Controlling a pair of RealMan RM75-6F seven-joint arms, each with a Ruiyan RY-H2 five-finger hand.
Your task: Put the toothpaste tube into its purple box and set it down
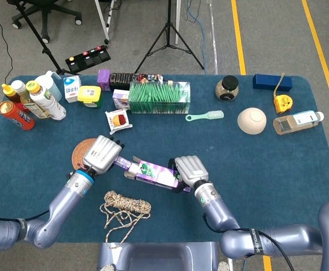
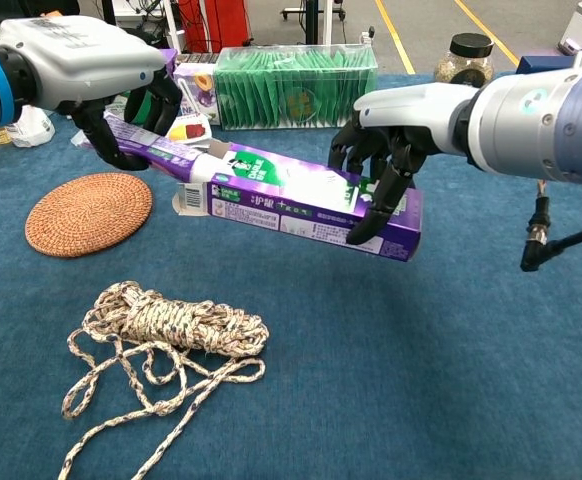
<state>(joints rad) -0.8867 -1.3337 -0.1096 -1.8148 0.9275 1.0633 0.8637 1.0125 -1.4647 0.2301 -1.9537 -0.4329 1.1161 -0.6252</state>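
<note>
The left hand (image 2: 91, 75) grips the toothpaste tube (image 2: 156, 152) with fingers wrapped around its body, holding it above the table with the cap end pointing toward the right hand. The right hand (image 2: 396, 140) clamps the purple box (image 2: 311, 200) near its far end, fingers curled over the top and front faces, keeping it raised and roughly level. The tube's cap end sits at the box's open mouth, apparently just inside the flaps (image 2: 193, 197); how deep it goes cannot be told. Below the left hand a woven coaster (image 2: 88, 212) lies on the blue table (image 2: 421, 380), with a coil of rope (image 2: 166, 335) nearer the robot. A green packet box (image 2: 296, 87) stands behind.
</note>
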